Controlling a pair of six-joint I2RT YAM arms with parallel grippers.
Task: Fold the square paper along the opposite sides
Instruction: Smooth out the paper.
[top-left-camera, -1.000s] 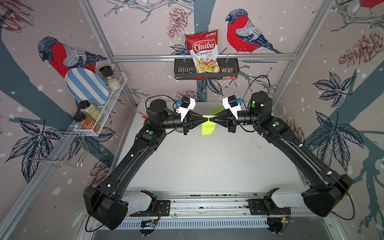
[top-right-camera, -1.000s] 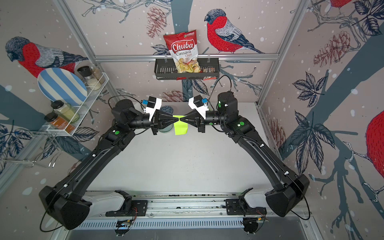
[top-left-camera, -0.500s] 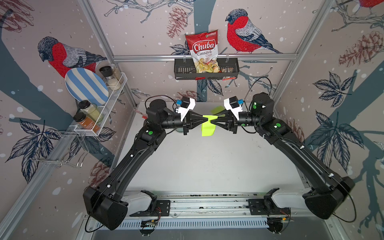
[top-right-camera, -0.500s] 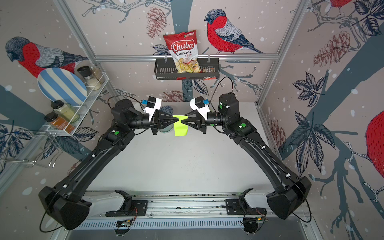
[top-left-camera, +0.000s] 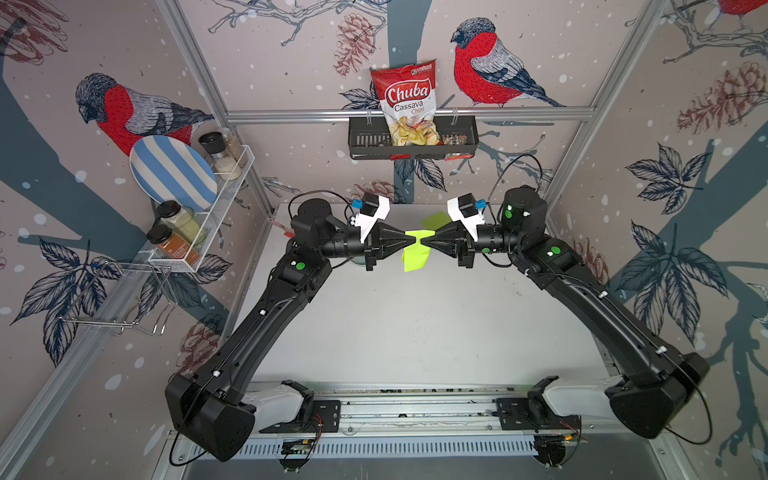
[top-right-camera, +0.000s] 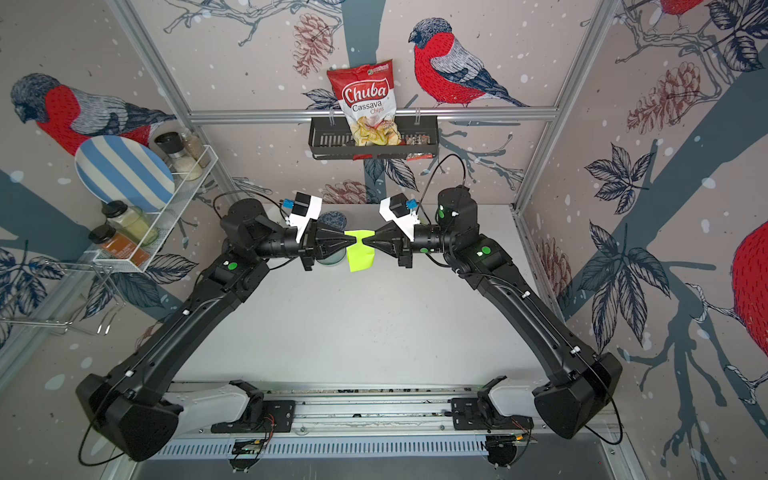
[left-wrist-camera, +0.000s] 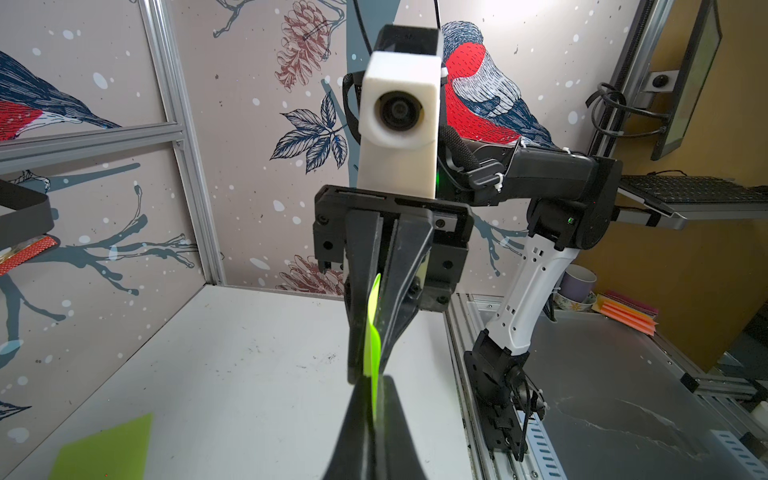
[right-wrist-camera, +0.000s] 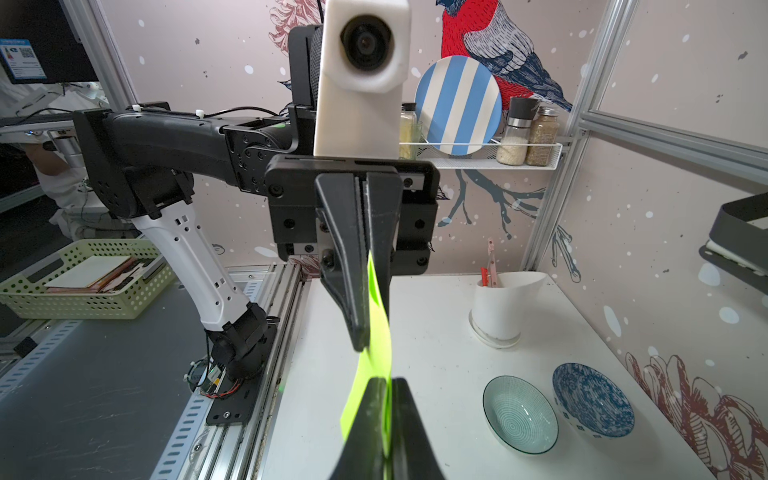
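My left gripper (top-left-camera: 409, 241) pinches the top of the light, floppy green square paper (top-left-camera: 415, 257), hanging at far middle. My right gripper (top-left-camera: 424, 242) has its jaws nearly together around it; pinching or not, I cannot tell. Grab edges softly.

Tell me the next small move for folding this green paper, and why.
Probably open the left gripper and regrip the paper while the right gripper holds it: the left gripper and right gripper pinch the paper in mid-air, its layers hanging bowed apart, so the fold likely needs a new grip.
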